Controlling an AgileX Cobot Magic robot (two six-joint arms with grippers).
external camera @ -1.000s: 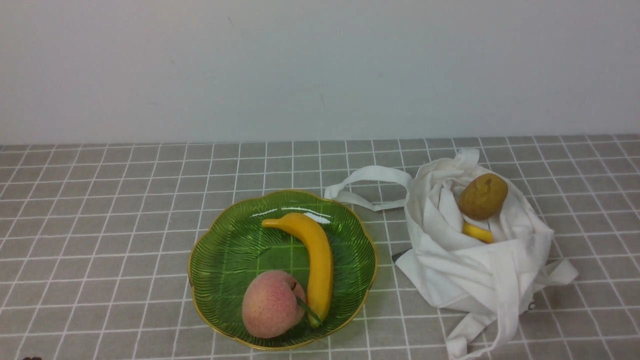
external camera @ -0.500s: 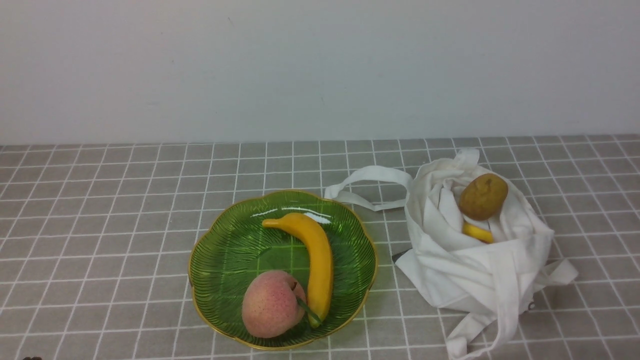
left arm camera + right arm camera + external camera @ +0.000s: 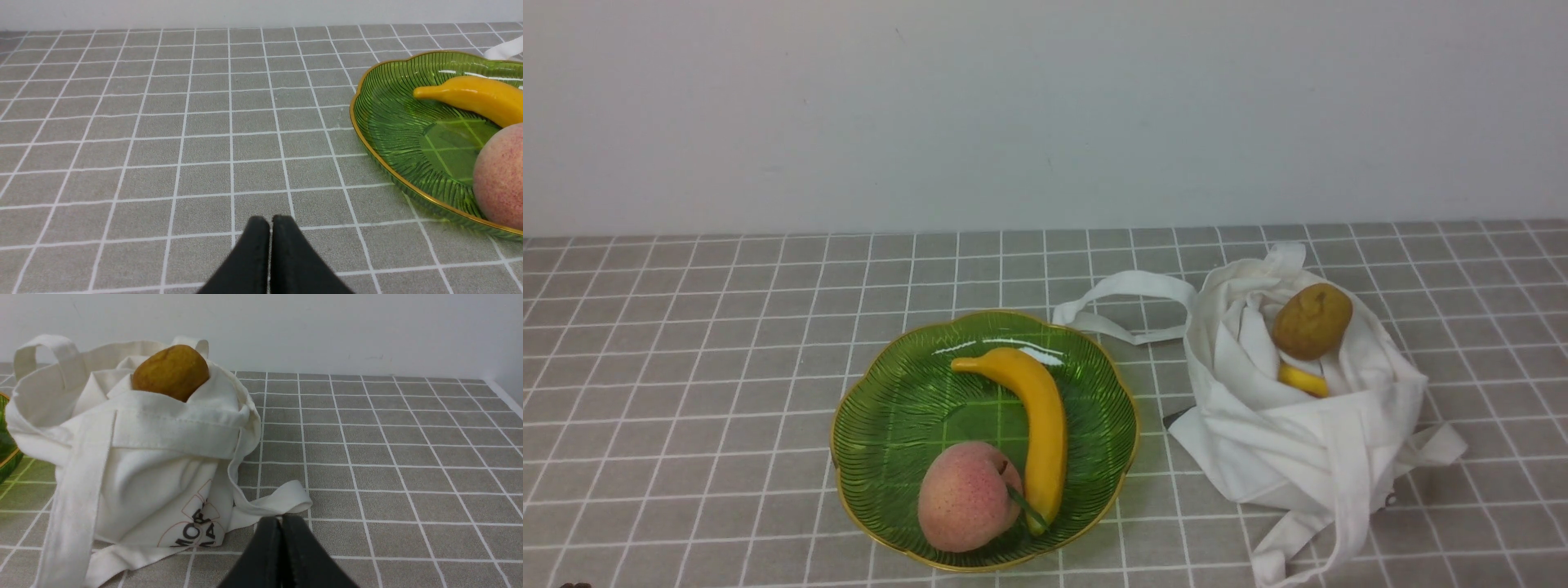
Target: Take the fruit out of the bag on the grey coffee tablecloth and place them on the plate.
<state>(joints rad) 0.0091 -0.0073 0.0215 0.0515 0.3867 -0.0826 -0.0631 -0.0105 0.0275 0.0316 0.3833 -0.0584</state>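
Left end effector [image 3: 270,222]: I see its fingers pressed together, empty, above the grey coffee tablecloth [image 3: 163,122].
Right end effector [image 3: 282,522]: likewise closed, holding nothing, near the bag [image 3: 155,457].
Fruit: peach [image 3: 968,496] lies on the plate [image 3: 882,408]; brownish oval one [image 3: 1312,320] sits in the bag.

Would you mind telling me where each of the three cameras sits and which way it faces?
Front view: between the arms, looking forward over the plate and the bag toward the wall; no robot parts identifiable.
Left wrist view: low over the tablecloth, facing the wall; shut left tool shows.
Right wrist view: low, right of the bag, facing the wall; shut right tool shows.
Shared: front and left wrist views both show the banana and the peach.
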